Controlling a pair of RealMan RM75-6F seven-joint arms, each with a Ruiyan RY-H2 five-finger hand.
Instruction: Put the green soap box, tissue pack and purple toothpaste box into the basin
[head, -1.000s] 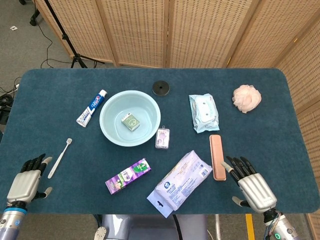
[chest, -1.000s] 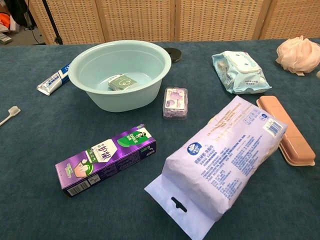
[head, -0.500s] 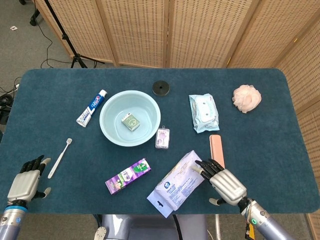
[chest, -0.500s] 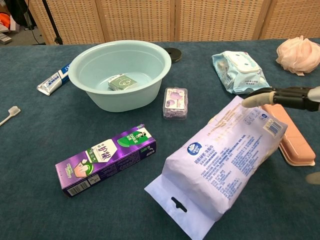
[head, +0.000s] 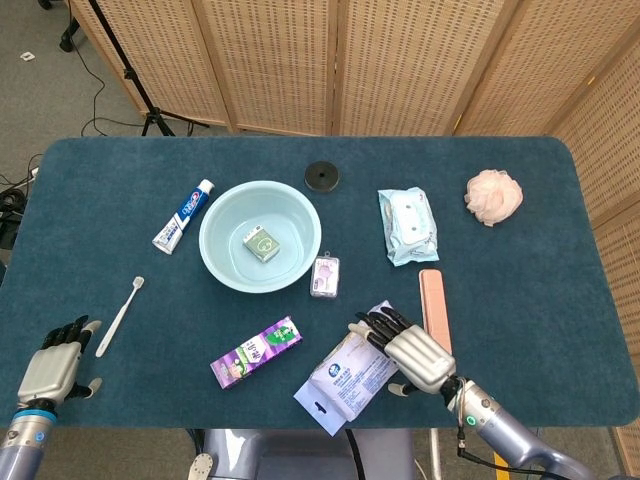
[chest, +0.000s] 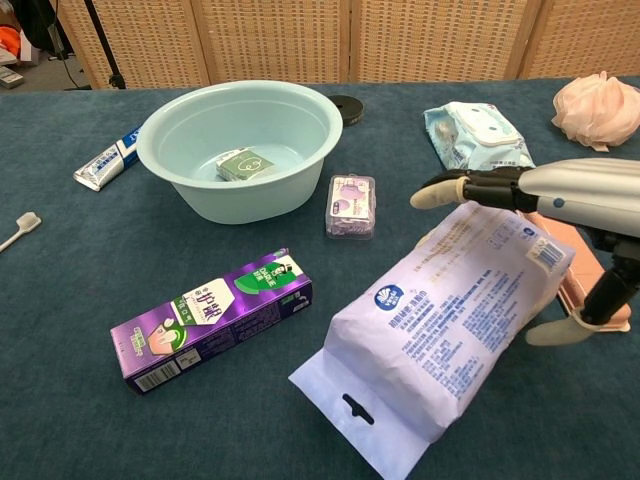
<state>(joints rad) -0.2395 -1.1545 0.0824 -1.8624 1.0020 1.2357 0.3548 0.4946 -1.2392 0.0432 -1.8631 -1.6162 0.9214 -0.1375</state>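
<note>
The green soap box (head: 262, 243) (chest: 245, 164) lies inside the light blue basin (head: 215, 215) (chest: 240, 195). The purple toothpaste box (head: 256, 352) (chest: 212, 318) lies on the cloth in front of the basin. To its right the large white tissue pack (head: 350, 375) (chest: 440, 310) lies at a slant. My right hand (head: 408, 345) (chest: 560, 200) hovers over the pack's right end, fingers spread and pointing left, holding nothing. At the front left corner, my left hand (head: 55, 362) is empty with its fingers apart.
A pink case (head: 434, 300) (chest: 585, 270) lies just right of the tissue pack. A small clear box (head: 325, 276) (chest: 351, 206), a wipes pack (head: 407, 225) (chest: 480, 145), a bath puff (head: 494, 195), a black disc (head: 322, 175), a toothpaste tube (head: 183, 216) and a toothbrush (head: 120, 315) are spread around.
My right hand has moved left from beside the pink case to above the tissue pack's right end. My left hand has drifted slightly towards the table's front edge.
</note>
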